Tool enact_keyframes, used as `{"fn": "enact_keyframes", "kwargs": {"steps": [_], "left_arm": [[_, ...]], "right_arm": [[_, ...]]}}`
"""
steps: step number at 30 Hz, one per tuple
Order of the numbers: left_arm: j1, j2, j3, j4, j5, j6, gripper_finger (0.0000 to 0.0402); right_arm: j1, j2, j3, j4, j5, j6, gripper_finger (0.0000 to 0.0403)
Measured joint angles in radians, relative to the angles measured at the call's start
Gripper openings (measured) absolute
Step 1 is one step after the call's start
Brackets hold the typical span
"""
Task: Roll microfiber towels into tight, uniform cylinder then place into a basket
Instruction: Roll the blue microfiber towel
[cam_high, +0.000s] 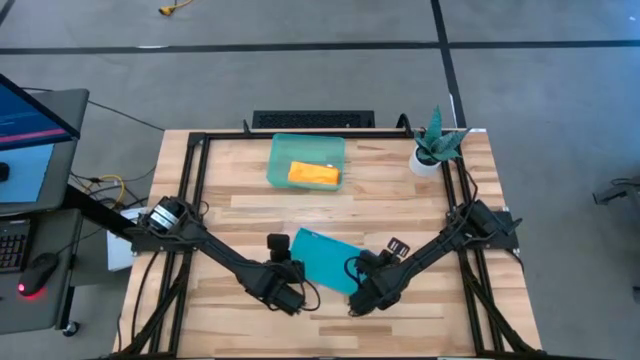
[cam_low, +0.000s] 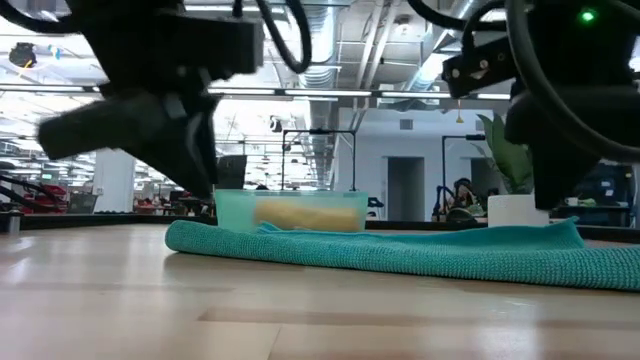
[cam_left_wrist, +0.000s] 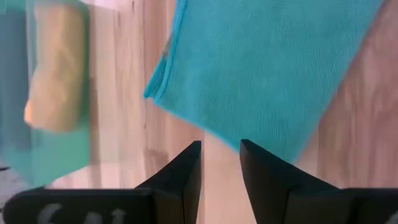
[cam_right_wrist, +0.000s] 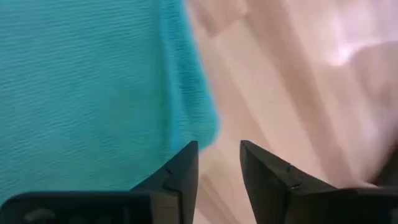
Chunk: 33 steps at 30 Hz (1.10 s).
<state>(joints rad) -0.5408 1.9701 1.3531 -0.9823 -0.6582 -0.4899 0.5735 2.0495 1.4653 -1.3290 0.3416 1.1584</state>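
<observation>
Teal towel (cam_high: 328, 259), fine ribbed microfiber, lies flat and folded near the front edge of the pale plank bench (cam_high: 400, 195). Orange towel (cam_high: 314, 175), rolled, sits in the translucent green basket (cam_high: 283, 155) near the back edge. Left gripper (cam_high: 290, 297) and right gripper (cam_high: 360, 301) flank the teal towel's front corners, jaws slightly apart, empty.

no readable text, no labels, no brand marks, no numbers on anything
</observation>
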Motion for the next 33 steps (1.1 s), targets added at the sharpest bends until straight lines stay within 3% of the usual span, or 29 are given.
{"fn": "enact_keyframes", "kwargs": {"steps": [7,12,16,25,29,33], "left_arm": [[-0.074,0.0,0.086,-0.261,-0.027,-0.193,0.0103],[-0.149,0.0,0.14,-0.431,-0.079,-0.328,0.0103],[-0.207,0.0,0.192,-0.533,-0.113,-0.409,0.0103],[-0.313,-0.032,0.263,-0.589,-0.42,-0.403,0.0103],[-0.325,-0.066,0.262,-0.59,-0.471,-0.431,0.0103],[-0.324,-0.088,0.249,-0.588,-0.588,-0.439,0.0103]], "right_arm": [[0.003,-0.01,0.132,-0.241,0.07,0.041,0.0145],[0.028,-0.051,0.226,-0.184,0.178,-0.037,0.014],[0.048,-0.059,0.307,-0.208,0.322,-0.042,0.0137],[0.095,-0.069,0.402,-0.214,0.681,-0.061,0.0138],[0.102,-0.068,0.375,-0.204,0.705,-0.06,0.0134],[0.075,-0.066,0.313,-0.201,0.694,-0.06,0.0133]]}}
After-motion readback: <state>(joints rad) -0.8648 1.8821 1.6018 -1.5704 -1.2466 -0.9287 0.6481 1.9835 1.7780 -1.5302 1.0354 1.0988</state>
